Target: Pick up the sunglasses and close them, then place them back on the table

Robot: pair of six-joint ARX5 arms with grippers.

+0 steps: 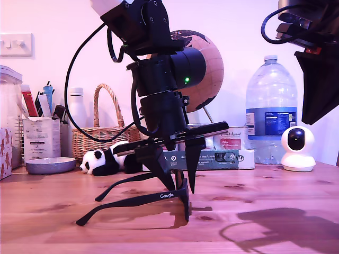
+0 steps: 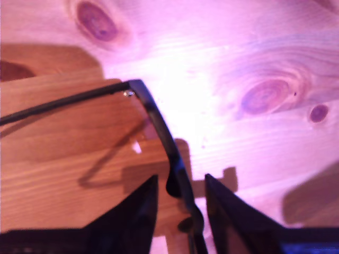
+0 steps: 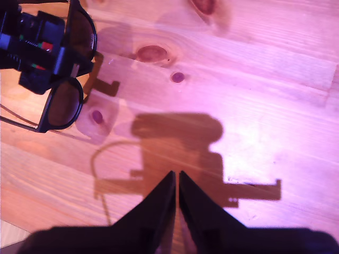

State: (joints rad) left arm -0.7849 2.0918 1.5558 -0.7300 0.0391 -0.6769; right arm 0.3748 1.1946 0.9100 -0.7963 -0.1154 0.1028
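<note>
**Sunglasses standing open on the table, first gripper astride the front frame**

The sunglasses point(image 1: 153, 197) stand on the table point(image 1: 275, 233) near the middle of the exterior view, front frame toward that view's right and both arms unfolded, trailing toward its left. The nearer arm carries white "Google" lettering and slopes down to a tip resting on the wood; the farther arm runs behind it, roughly parallel.

My first gripper point(image 1: 183, 182) comes down from above onto the front frame. In the first wrist view its two dark fingers point(image 2: 132, 211) lie on either side of the frame's upper rim point(image 2: 177, 174), with a gap of wood visible between each finger and the plastic — the jaws are parted and bracket the frame without clamping it. In the exterior view one finger tip reaches the frame near the hinge; whether it touches cannot be told.

My second gripper point(image 3: 176, 182) hangs high, well apart from the sunglasses, over bare planks; its arm shows at the exterior view's upper right. Its fingers meet almost edge to edge, only a thin slit between them, and nothing is held.

In the second wrist view the lenses point(image 3: 63, 103) appear dark and rounded, partly covered by the first arm's body.

Behind, along the far edge of the table — a wicker basket point(image 1: 100, 135), a toy panda point(image 1: 106, 161), a globe point(image 1: 204, 69), a water bottle point(image 1: 271, 114) and a small white camera point(image 1: 297, 148).
</note>
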